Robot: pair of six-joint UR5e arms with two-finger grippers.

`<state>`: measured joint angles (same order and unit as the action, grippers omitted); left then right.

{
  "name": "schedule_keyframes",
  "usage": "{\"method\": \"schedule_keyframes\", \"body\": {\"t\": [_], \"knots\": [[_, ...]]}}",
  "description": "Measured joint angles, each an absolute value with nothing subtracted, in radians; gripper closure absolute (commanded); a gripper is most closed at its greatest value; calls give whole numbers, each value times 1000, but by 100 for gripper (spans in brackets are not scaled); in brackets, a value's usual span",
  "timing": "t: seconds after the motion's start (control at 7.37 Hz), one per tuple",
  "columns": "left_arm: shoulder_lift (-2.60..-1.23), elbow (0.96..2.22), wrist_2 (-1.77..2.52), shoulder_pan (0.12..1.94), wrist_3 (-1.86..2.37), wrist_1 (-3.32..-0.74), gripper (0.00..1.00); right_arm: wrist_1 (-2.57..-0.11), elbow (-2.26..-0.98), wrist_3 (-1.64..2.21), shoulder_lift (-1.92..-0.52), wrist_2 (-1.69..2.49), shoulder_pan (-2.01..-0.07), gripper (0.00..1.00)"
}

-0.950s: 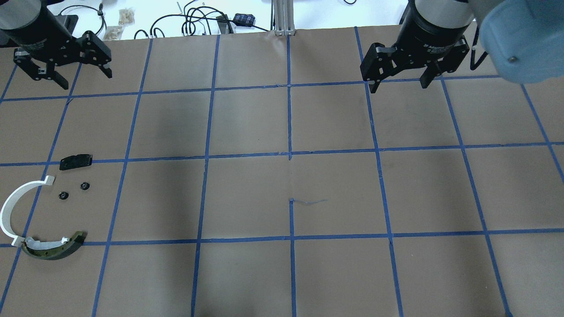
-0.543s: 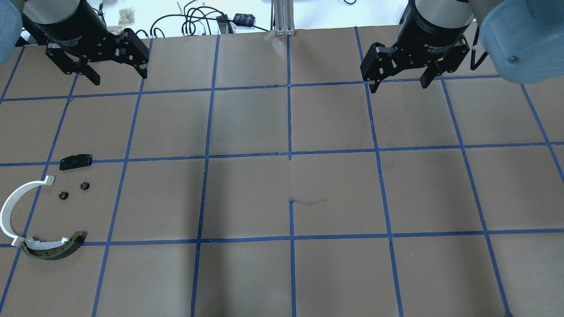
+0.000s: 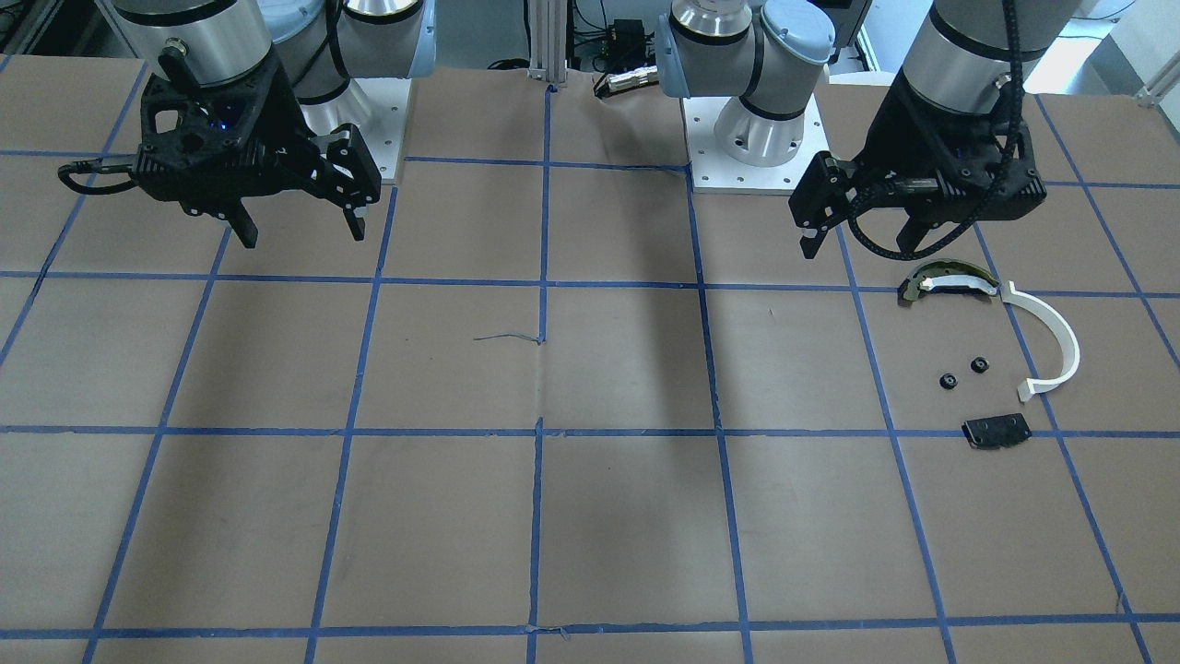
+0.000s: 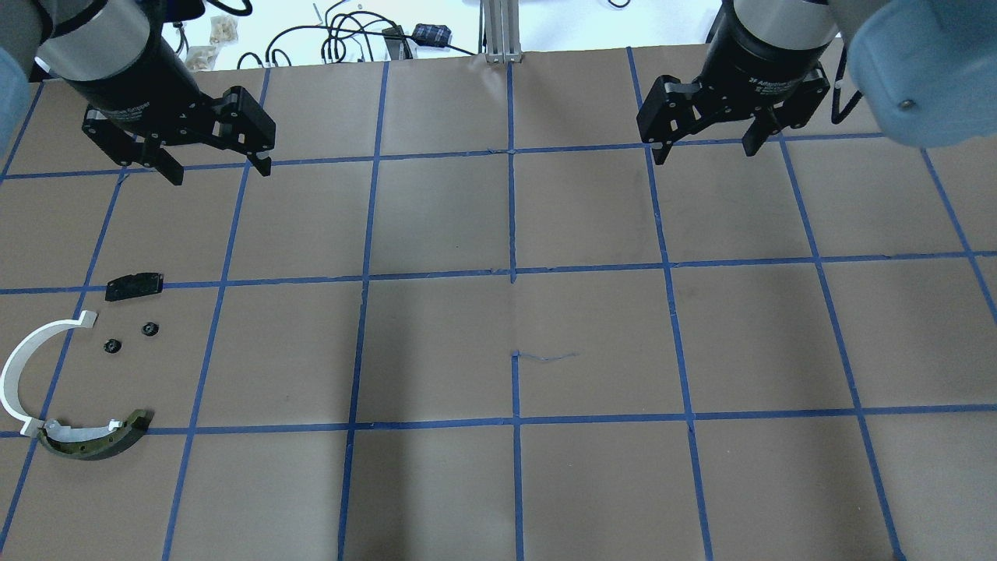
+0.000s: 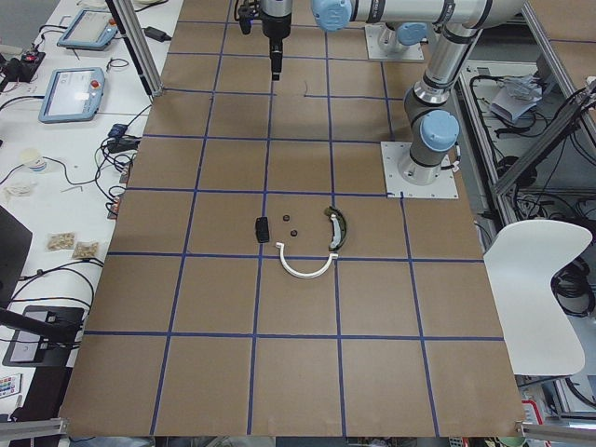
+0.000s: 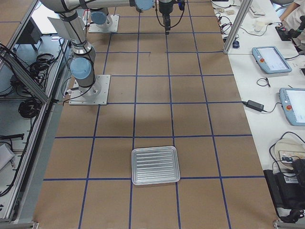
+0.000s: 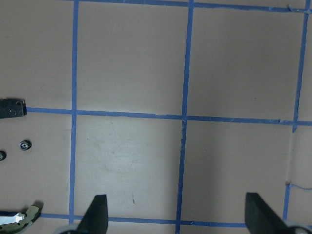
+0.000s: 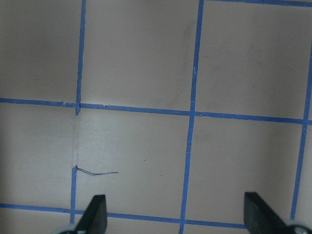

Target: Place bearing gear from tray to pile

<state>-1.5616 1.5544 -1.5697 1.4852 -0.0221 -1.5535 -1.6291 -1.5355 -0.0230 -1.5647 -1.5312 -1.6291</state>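
The pile lies at the table's left: a white half-ring [image 4: 17, 372], an olive-and-white curved piece [image 4: 97, 440], a black plate [image 4: 134, 285] and two small black bearing gears [image 4: 149, 329] [image 4: 113, 345]. They also show in the front view, the gears [image 3: 979, 365] [image 3: 947, 380] among them. My left gripper [image 4: 220, 171] hangs open and empty above the table, to the right of the pile. My right gripper [image 4: 705, 152] is open and empty at the far right. The silver tray [image 6: 156, 165] shows only in the exterior right view and looks empty.
The table is brown paper with a blue tape grid [image 4: 512, 273]. A short loose thread [image 4: 545, 358] lies near the middle. Cables and small boxes [image 4: 350, 35] sit beyond the far edge. The arm bases [image 3: 756, 138] stand at the robot's side.
My left gripper has moved right from the table's far-left corner and a little nearer, still open and empty. The right gripper and the pile have not moved.
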Motion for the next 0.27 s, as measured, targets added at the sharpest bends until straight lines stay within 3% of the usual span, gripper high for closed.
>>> {"method": "schedule_keyframes", "body": {"t": [0.27], "knots": [[-1558,1571,-1570,1485,-22,-1561,0,-1629,-1536,-23,-1565,-1532,-1629,0]]}}
